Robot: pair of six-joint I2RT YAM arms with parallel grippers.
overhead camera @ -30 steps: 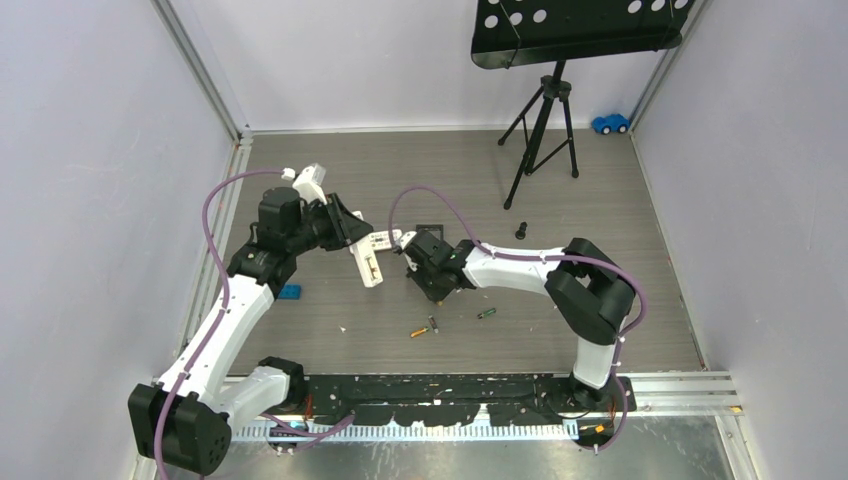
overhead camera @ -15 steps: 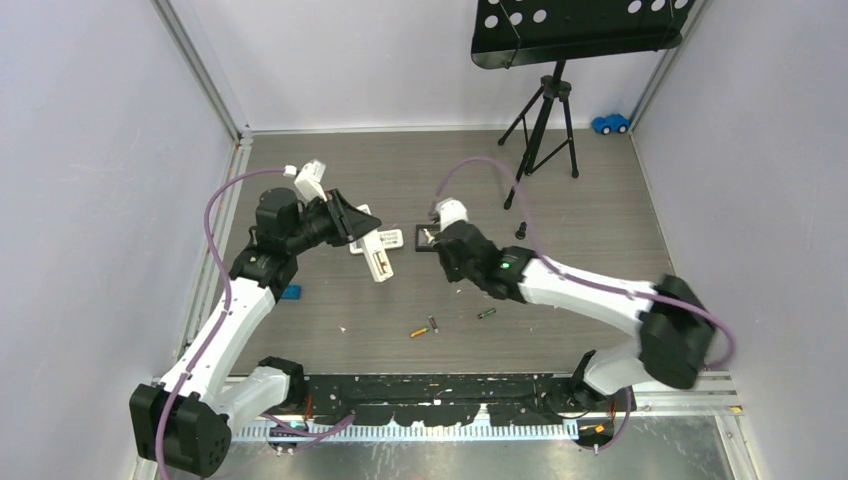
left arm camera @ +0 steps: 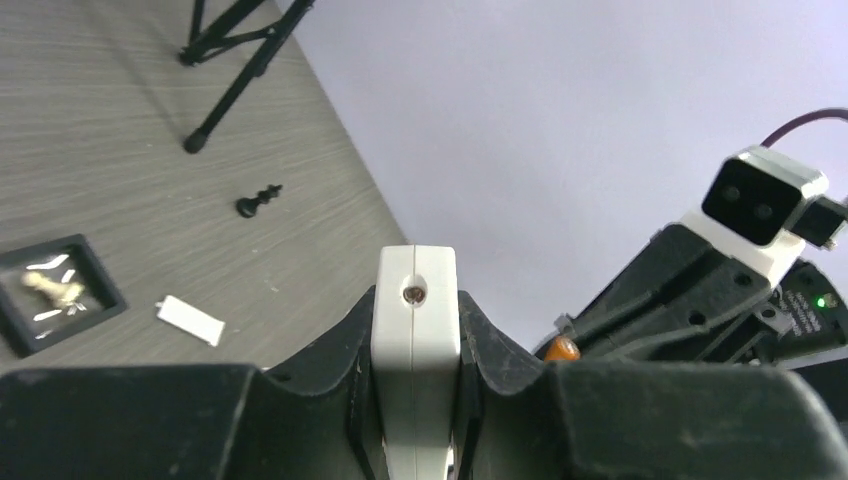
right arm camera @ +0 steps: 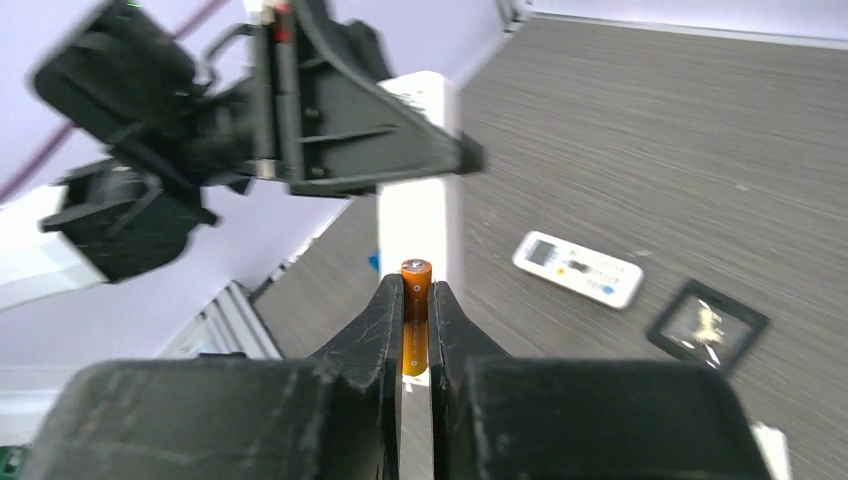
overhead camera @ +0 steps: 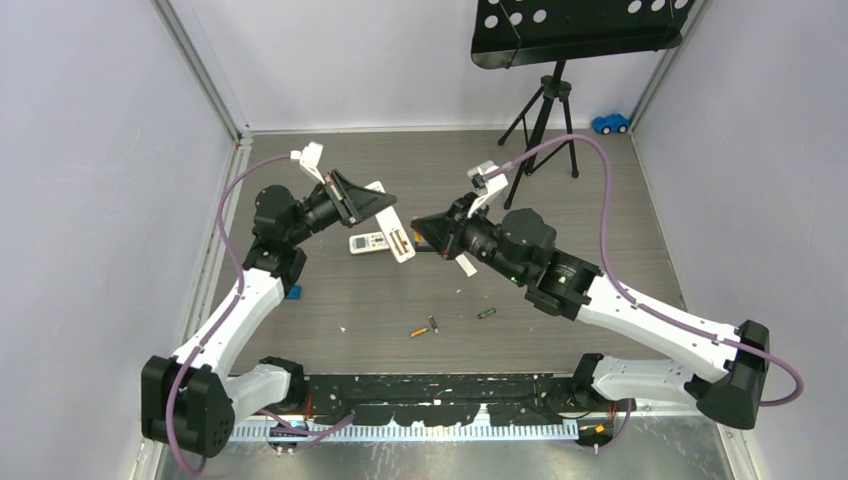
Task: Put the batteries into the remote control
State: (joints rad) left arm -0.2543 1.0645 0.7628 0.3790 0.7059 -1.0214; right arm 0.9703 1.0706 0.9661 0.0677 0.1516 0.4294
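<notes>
My left gripper (overhead camera: 375,205) is shut on the remote control (overhead camera: 398,238), a long white bar held up above the floor. In the left wrist view the remote control (left arm camera: 416,340) sits edge-on between the jaws. My right gripper (right arm camera: 416,290) is shut on an orange battery (right arm camera: 415,320), which points at the remote control (right arm camera: 420,205) just in front of it. From above, the right gripper (overhead camera: 425,231) sits close to the remote's lower end. Three more batteries lie on the floor: orange (overhead camera: 418,332), dark (overhead camera: 433,323), green-and-black (overhead camera: 486,313).
The shorter white remote (overhead camera: 368,242) lies under the held one. A small white strip (overhead camera: 466,265) lies beside a black frame (left arm camera: 55,290). A black peg (left arm camera: 258,200), a blue block (overhead camera: 291,292), a music stand tripod (overhead camera: 540,130) and a blue toy car (overhead camera: 609,123) stand around.
The left arm has lifted the remote control up and to the right. The right arm has swung up and back, bringing the orange battery in front of the remote.
</notes>
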